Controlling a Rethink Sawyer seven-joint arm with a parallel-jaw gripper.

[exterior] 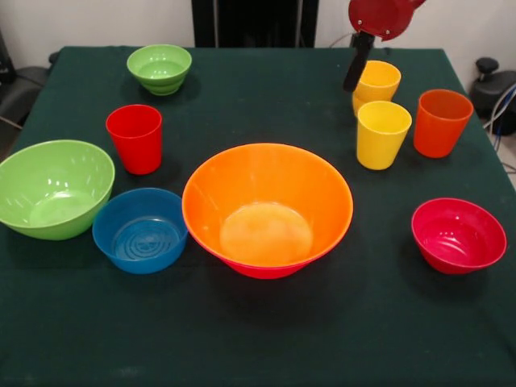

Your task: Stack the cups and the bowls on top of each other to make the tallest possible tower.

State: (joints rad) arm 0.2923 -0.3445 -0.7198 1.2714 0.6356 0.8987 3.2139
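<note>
A large orange bowl [267,205] sits mid-table, nested in a pink bowl whose lower wall [266,271] just shows beneath it. Left of it are a small blue bowl [141,230] and a bigger green bowl [53,189]. A red cup [135,139] stands behind those, and a small green bowl [160,68] sits at the far left. On the right stand two yellow cups [377,83] [383,134], an orange cup [441,122] and a small red bowl [458,235]. My gripper [355,72] hangs just left of the far yellow cup, close to its rim, holding nothing that I can see.
The dark green tablecloth [266,339] covers the table. Its right edge runs close behind the orange cup, with a black object [488,74] and cables beyond it. Dark gear lies off the left edge [16,89].
</note>
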